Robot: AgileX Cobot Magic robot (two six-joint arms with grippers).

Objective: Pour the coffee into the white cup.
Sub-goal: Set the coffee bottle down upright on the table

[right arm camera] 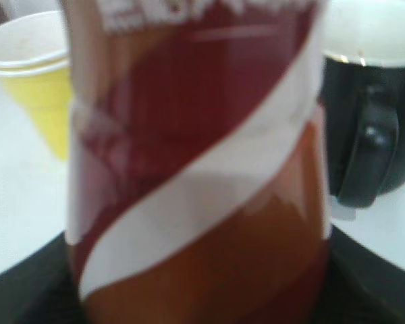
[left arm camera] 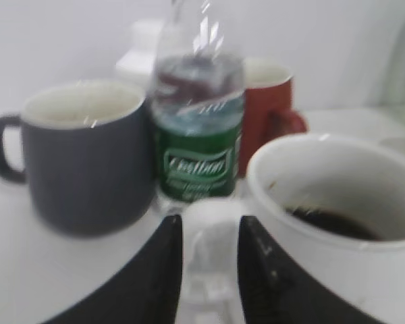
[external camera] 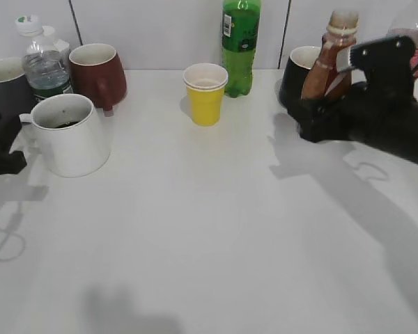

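Note:
The white cup [external camera: 70, 136] stands at the left with dark coffee in its bottom; it also shows in the left wrist view [left arm camera: 331, 223]. My left gripper [external camera: 5, 147] has its fingers [left arm camera: 209, 253] part open on either side of the cup's white handle [left arm camera: 209, 229]. The coffee bottle [external camera: 329, 62], brown with a red and white label, is upright at the back right and fills the right wrist view [right arm camera: 196, 169]. My right gripper [external camera: 319, 115] is shut around its lower body. The bottle's base is hidden, and I cannot tell if it rests on the table.
A grey mug [external camera: 3, 87], a water bottle [external camera: 45, 66] and a red-brown mug [external camera: 97, 73] stand behind the white cup. A yellow paper cup [external camera: 205, 94] and a green bottle [external camera: 240, 45] are at back centre. A black mug [external camera: 298, 73] stands just behind the coffee bottle.

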